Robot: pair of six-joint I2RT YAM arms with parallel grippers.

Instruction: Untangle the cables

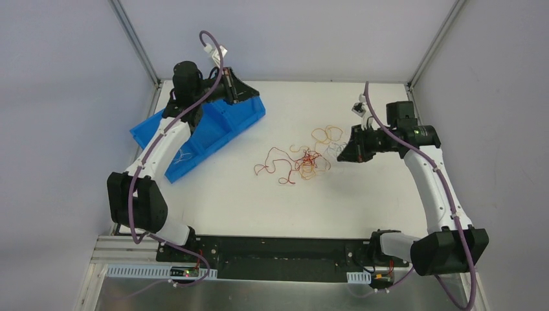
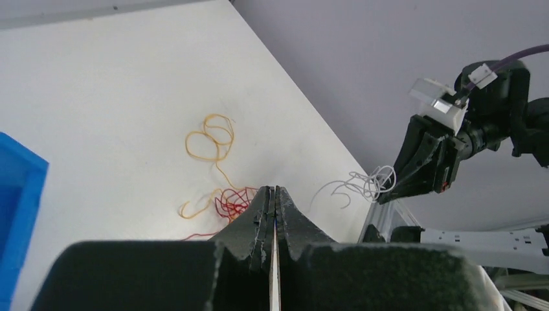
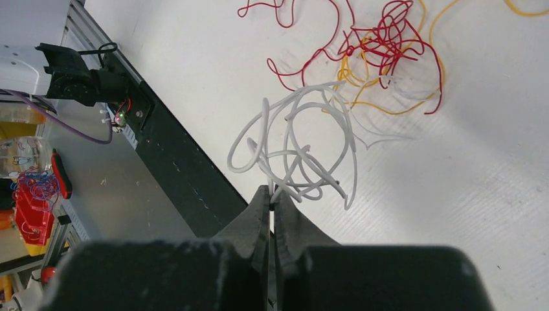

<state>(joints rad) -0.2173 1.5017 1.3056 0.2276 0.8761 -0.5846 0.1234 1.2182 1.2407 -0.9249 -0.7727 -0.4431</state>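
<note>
From above, thin red and orange-yellow curly wires [image 1: 304, 163] lie knotted on the white table [image 1: 388, 214], just left of the right gripper [image 1: 339, 153]. The left gripper [image 1: 251, 94] hangs far off.

Left wrist view: jaws together, empty.

Right wrist view: jaws pinch a white curly wire [image 3: 291, 142] that reaches upper right toward the knot.

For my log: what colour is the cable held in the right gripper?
White cable, in the right gripper; right wrist view shows it best.

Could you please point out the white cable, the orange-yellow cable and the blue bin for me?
white cable [image 3: 261, 126]: right wrist view, on its left-hand loop.
orange-yellow cable [image 2: 217, 116]: left wrist view, on the top of its loops.
blue bin [image 1: 241, 118]: top external view, on its bare right end.
</note>
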